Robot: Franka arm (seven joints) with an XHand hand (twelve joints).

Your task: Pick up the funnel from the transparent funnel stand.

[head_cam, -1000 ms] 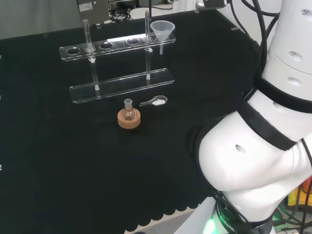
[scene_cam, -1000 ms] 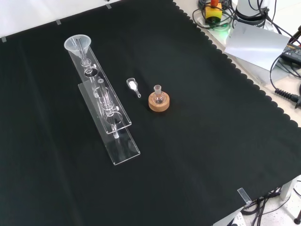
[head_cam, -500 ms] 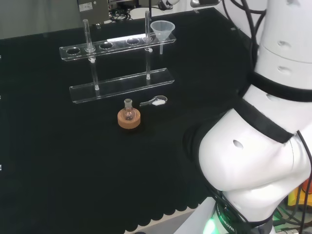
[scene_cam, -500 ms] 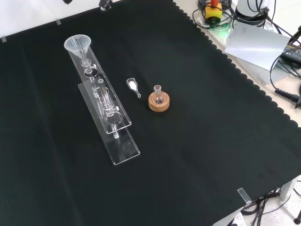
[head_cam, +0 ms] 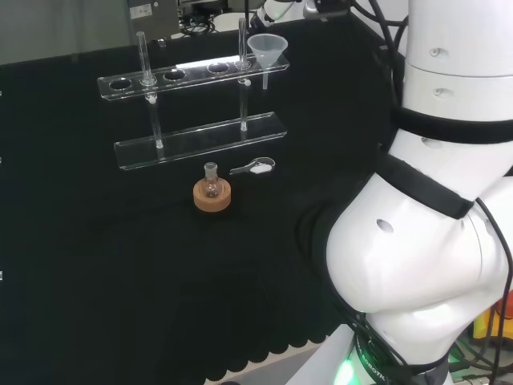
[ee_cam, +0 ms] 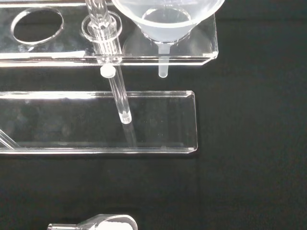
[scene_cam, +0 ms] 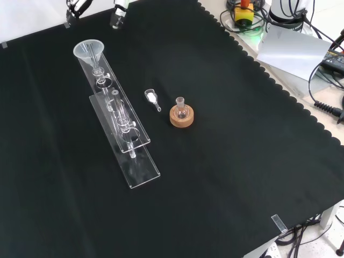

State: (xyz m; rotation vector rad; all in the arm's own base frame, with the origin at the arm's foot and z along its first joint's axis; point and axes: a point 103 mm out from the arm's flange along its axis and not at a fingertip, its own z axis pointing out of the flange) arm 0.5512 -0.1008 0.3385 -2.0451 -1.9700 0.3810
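A clear funnel [head_cam: 267, 48] [scene_cam: 89, 50] [ee_cam: 165, 17] sits in the end hole of the transparent stand [head_cam: 200, 138] [scene_cam: 141, 167] [ee_cam: 158, 120], its stem hanging below the upper shelf. The black and white hand [head_cam: 276, 8] [scene_cam: 115, 13] hovers at the far end of the stand, just beyond and above the funnel, apart from it. Its fingertips [scene_cam: 73, 7] point down, spread either side of the funnel's line, and hold nothing. The wrist view looks down on the funnel, the shelf and the base plate.
A small flask on a cork ring [head_cam: 212, 192] [scene_cam: 181, 114] stands in front of the stand. A clear scoop with white powder [head_cam: 255, 167] [scene_cam: 152, 98] [ee_cam: 103, 224] lies beside it. Two upright rods carry the stand's shelf. The arm's white links [head_cam: 433, 241] fill the head view's right.
The hand has come into sight at the top of the head and front views, nearing the funnel end of the stand. The arm's links have swung left. The ware has not moved.
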